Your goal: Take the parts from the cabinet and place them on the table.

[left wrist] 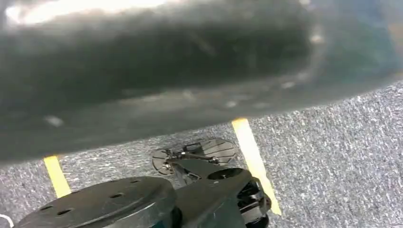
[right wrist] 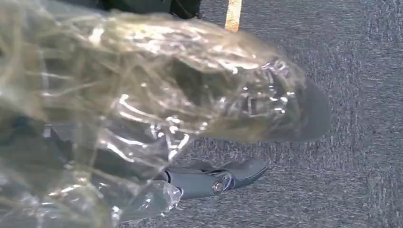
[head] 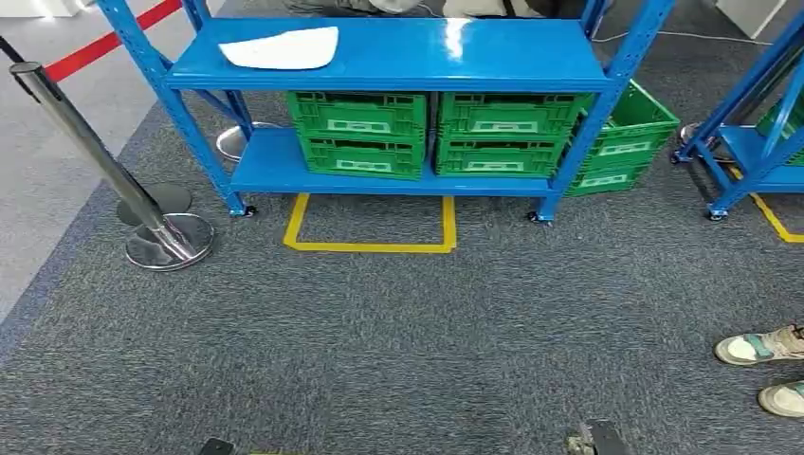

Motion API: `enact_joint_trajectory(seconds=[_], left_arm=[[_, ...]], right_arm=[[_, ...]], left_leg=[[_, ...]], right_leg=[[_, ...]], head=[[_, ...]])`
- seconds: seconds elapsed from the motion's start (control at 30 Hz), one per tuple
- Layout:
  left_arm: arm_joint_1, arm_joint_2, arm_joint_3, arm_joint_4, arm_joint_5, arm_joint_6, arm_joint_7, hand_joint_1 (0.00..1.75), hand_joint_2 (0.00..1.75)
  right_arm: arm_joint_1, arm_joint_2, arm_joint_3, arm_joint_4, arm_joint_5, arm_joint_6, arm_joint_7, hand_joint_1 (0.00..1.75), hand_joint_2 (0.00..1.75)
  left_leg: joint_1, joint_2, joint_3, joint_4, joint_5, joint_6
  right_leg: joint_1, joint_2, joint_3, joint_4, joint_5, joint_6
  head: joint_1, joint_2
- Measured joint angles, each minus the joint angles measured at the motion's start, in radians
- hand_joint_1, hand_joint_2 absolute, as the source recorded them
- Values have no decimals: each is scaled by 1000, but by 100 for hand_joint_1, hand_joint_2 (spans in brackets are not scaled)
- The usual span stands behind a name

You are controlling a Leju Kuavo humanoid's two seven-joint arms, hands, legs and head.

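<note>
Over right fingers [right wrist: 223,178], seemingly, clear plastic wrap

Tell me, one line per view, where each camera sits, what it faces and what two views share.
Head view: high on the body, facing forward and down at the blue rack holding green crates.
Left wrist view: looks down at carpet past a blurred dark shape; whether that is the left robot hand is unclear.
Right wrist view: behind the right robot hand, which is covered in clear plastic wrap.
Shared: grey carpet, yellow floor tape.

crinkled clear plastic wrap [right wrist: 142,118] hides most of the right hand [right wrist: 214,178].
</note>
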Motion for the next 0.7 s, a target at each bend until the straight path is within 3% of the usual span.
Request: enact_joint_trajectory(seconds=[0.03,0.07,0.13,0.17,0.2,0.23,0.27,0.33,0.37,0.4,0.43,0.5,0.57,0.6,0.67,0.7], left_arm=[[1,-2,0,0,0,0,0,0,0],[1,-3,0,0,0,1,0,0,0],[0,-2,0,0,0,4,0,0,0],[1,-2,0,0,1,5,0,0,0],[2,-2,0,0,1,8,3,0,0],[3,-2,0,0,2,9,5,0,0],[5,-2,0,0,3,10,6,0,0],[6,-3,0,0,3,10,6,0,0],[6,-3,0,0,3,10,6,0,0],[3,-2,0,0,3,10,6,0,0],[2,-2,0,0,3,10,6,0,0],[1,-2,0,0,3,10,6,0,0],[-2,3,0,0,4,10,6,0,0],[-4,1,0,0,5,10,6,0,0],[-2,1,0,0,5,10,6,0,0],[3,1,0,0,5,10,6,0,0]], right_arm=[[0,0,0,0,0,0,0,0,0],[-1,0,0,0,0,-1,0,0,0],[-4,0,0,0,0,-1,1,0,0],[-1,0,0,0,0,0,3,0,0],[4,0,1,0,0,0,3,0,0],[6,0,2,0,0,0,4,0,0],[6,0,2,0,0,0,5,0,0],[6,-1,5,0,1,-1,5,0,0],[7,0,5,0,1,-1,6,0,0],[4,0,6,0,2,-1,6,0,0],[4,0,7,0,3,-1,8,0,0],[7,0,8,0,3,-1,9,0,0],[7,1,9,-1,5,-1,8,0,0],[5,0,9,0,6,-1,8,0,0],[3,0,9,0,6,-2,8,0,0],[5,0,10,0,6,-2,8,0,0]], left_leg=[[12,2,17,-21,7,6],[11,3,26,-30,7,8],[11,6,30,-30,0,15],[10,8,33,-30,-5,17],[10,7,38,-30,-10,15],[10,7,46,-30,-17,13],[11,7,56,-30,-24,10],[13,7,86,-30,-43,0],[11,8,93,-30,-54,-8],[6,8,93,-22,-62,-15],[6,8,93,-24,-62,-19],[8,9,99,-27,-68,-27],[9,9,103,-2,-84,-39],[12,9,68,58,-101,-47],[20,9,-53,236,-145,-56],[21,9,-102,293,-144,-56]], right_leg=[[0,-4,9,7,-6,3],[4,-12,-5,41,-20,5],[2,-17,-84,175,-84,7],[1,-18,-144,273,-120,8],[1,-18,-181,322,-122,9],[0,-18,-191,317,-93,11],[0,-18,-179,269,-45,11],[-4,-24,-109,96,73,11],[-3,-31,-83,52,78,11],[0,-29,-67,24,62,1],[1,-28,-67,30,60,-11],[5,-26,-67,31,51,-24],[-4,-26,-39,21,41,-37],[-5,-28,-27,18,33,-45],[-5,-26,-7,16,15,-48],[-5,-24,5,15,3,-47]], head=[[1,0],[4,0],[9,0],[8,0],[8,0],[8,0],[8,0],[8,0],[9,0],[13,0],[9,0],[3,0],[1,0],[-12,0],[-10,0],[-10,0]])
